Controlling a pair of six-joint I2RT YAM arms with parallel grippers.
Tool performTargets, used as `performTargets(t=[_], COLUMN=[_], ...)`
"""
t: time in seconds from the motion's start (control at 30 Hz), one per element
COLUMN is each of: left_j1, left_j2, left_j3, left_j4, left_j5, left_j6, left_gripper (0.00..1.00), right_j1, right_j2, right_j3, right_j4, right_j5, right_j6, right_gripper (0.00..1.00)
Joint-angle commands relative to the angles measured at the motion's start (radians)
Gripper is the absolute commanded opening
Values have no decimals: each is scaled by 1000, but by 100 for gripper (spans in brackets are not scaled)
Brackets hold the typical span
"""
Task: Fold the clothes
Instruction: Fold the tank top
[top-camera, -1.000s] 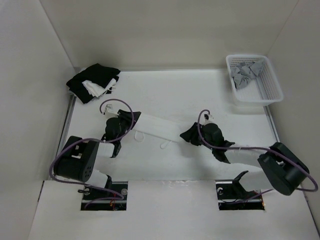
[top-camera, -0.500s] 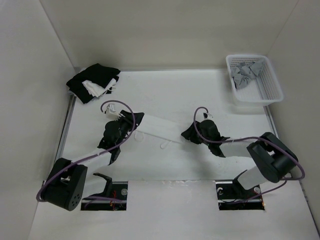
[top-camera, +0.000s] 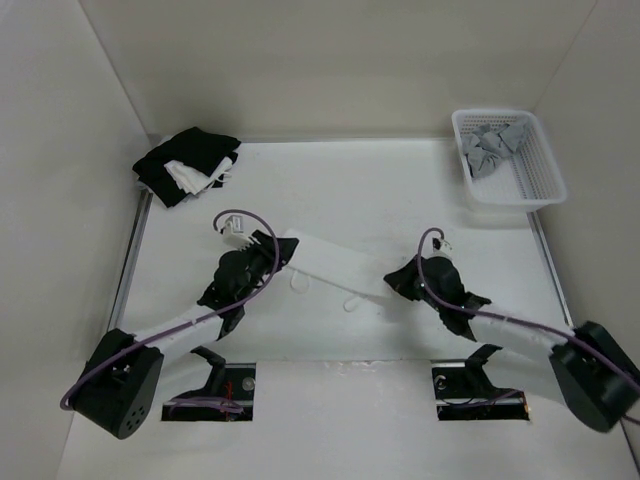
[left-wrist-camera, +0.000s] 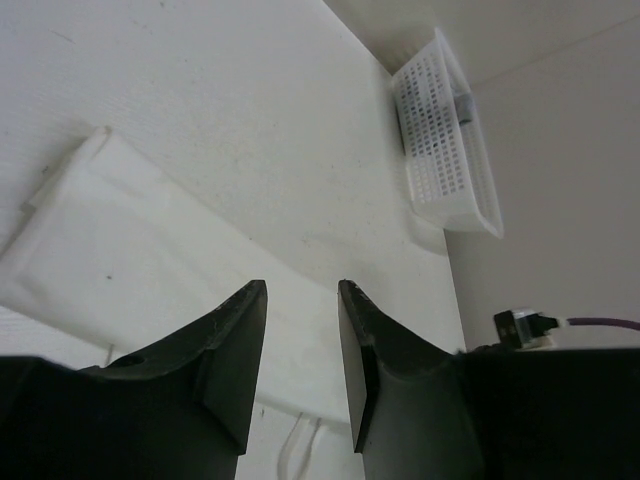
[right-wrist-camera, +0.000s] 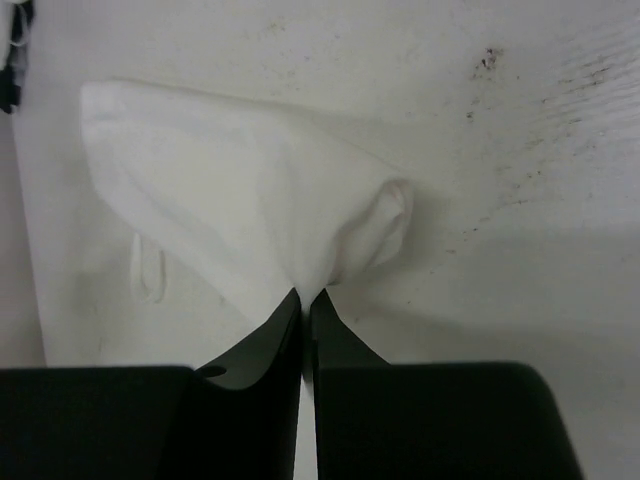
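Camisole (top-camera: 335, 265): white, thin, lying as a long folded strip across the middle of the table (top-camera: 400, 195). It runs diagonally from far-left to near-right, between the two arms. Two strap loops (top-camera: 298, 283) stick out from its near long edge and lie flat on the table.

Right gripper (top-camera: 400, 285): at the strip's right end. In the right wrist view its jaws are pressed together on a pinch of camisole (right-wrist-camera: 250, 190), and the fabric gathers into a small pucker just above the fingertips (right-wrist-camera: 290, 315). One strap loop shows at the cloth's left side there.

Left gripper (top-camera: 270, 250): at the strip's left end. In the left wrist view the jaws stand partly apart with a clear gap and nothing between them. The camisole (left-wrist-camera: 130, 250) lies flat below.

Surroundings: black-and-white heap (top-camera: 185, 165) at the far-left corner, well apart from the camisole. White mesh basket (top-camera: 530, 175) at the far-right corner, holding grey cloth pieces (top-camera: 490, 148).
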Motion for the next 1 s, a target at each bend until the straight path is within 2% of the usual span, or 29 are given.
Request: performTargets(t=[0.0, 0.1, 0.23, 0.43, 0.83, 0.87, 0.97], left_j1=[-32, -44, -49, -33, 45, 59, 91], left_j2=[-23, -20, -32, -77, -203, -213, -221], left_j3=[-6, -4, 2, 0, -55, -56, -58], left_j4=[-9, -9, -9, -31, -43, -52, -71], left_j5=[-42, -44, -42, -25, 1, 4, 13], left_j6=[30, 27, 24, 18, 3, 3, 0], left_gripper=[34, 34, 34, 34, 35, 35, 35], right_j1=[50, 95, 138, 176, 277, 282, 288], right_j2=[-221, -333, -251, 81, 651, 689, 784], right_j3=[19, 130, 325, 639, 1151, 1187, 1280], right_j4=[-258, -462, -553, -587, -694, -696, -693], right_j5=[100, 161, 184, 167, 109, 108, 95], right_j6=[-6, -47, -155, -273, -319, -313, -286], right_gripper=[7, 9, 11, 11, 11, 13, 26])
